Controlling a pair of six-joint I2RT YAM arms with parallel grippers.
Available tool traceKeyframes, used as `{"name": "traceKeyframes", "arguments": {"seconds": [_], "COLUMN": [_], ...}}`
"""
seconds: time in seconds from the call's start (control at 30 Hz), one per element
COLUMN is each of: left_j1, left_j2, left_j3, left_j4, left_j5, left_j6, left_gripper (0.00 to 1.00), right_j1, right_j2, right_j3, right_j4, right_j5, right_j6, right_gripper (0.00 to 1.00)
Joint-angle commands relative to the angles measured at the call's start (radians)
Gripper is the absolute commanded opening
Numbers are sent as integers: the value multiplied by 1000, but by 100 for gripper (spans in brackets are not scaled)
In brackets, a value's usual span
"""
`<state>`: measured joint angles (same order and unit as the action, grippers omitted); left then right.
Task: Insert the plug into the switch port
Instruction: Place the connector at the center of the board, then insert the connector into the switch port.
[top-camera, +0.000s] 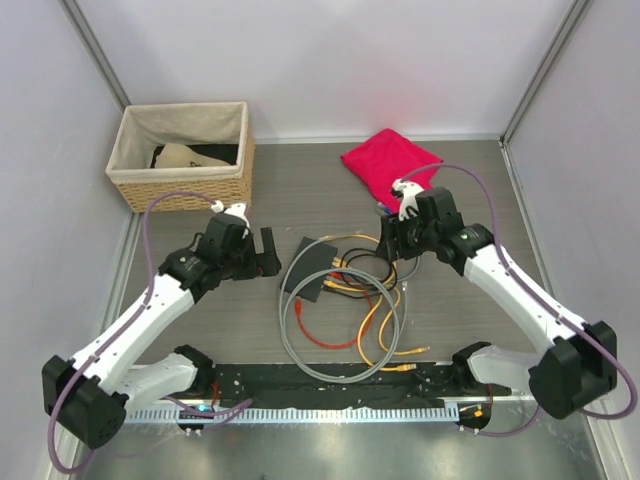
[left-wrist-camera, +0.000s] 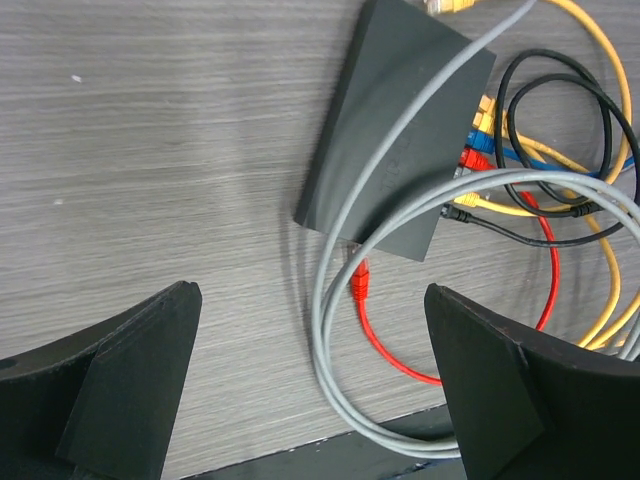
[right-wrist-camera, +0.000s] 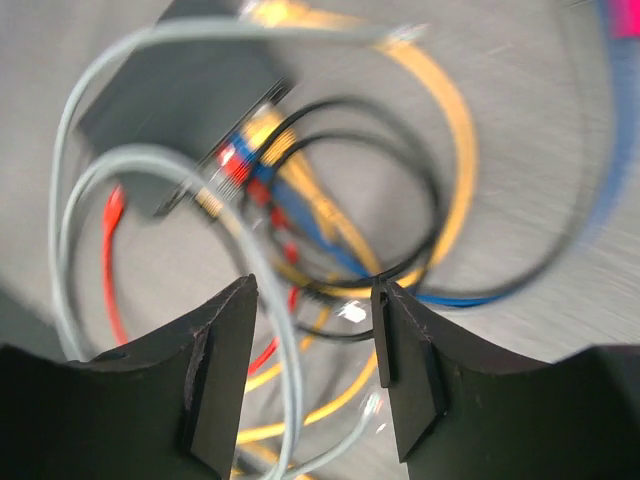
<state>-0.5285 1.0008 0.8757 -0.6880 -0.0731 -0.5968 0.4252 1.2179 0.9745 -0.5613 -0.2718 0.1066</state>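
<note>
The switch (top-camera: 312, 268) is a flat dark grey box in the middle of the table, also in the left wrist view (left-wrist-camera: 395, 130) and blurred in the right wrist view (right-wrist-camera: 170, 100). Yellow, blue, red and black plugs (left-wrist-camera: 478, 150) sit in its sockets. A loose red plug (left-wrist-camera: 360, 280) lies on the table by its short edge, under a grey cable loop (left-wrist-camera: 330, 330). My left gripper (left-wrist-camera: 310, 292) hovers open to the left of the switch (top-camera: 268, 252), holding nothing. My right gripper (right-wrist-camera: 314, 285) stands open above the cable tangle (top-camera: 395, 245), with the grey cable passing below its fingers.
A wicker basket (top-camera: 180, 185) stands at the back left. A red cloth (top-camera: 385, 165) lies behind the right arm. Loose yellow cable ends (top-camera: 405, 368) lie near the black mat (top-camera: 330, 385) at the front edge.
</note>
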Motion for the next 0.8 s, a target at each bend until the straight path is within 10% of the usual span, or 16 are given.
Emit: {"name": "traceKeyframes", "arguments": {"seconds": [0.0,0.77], "left_j1": [2,-117], "left_j2": [85,663], "left_j3": [-11,316], "left_j4": [128,212], "left_j5": [67,-10], "left_j6": [-57,43], "left_gripper": [100,84], "right_j1": [-2,-3], "right_j2": [-101,-488], "right_j3": [-95,-416], "right_j4": [188,163], "right_j5": [305,385], "right_j6": [113,373], "right_gripper": [56,54]}}
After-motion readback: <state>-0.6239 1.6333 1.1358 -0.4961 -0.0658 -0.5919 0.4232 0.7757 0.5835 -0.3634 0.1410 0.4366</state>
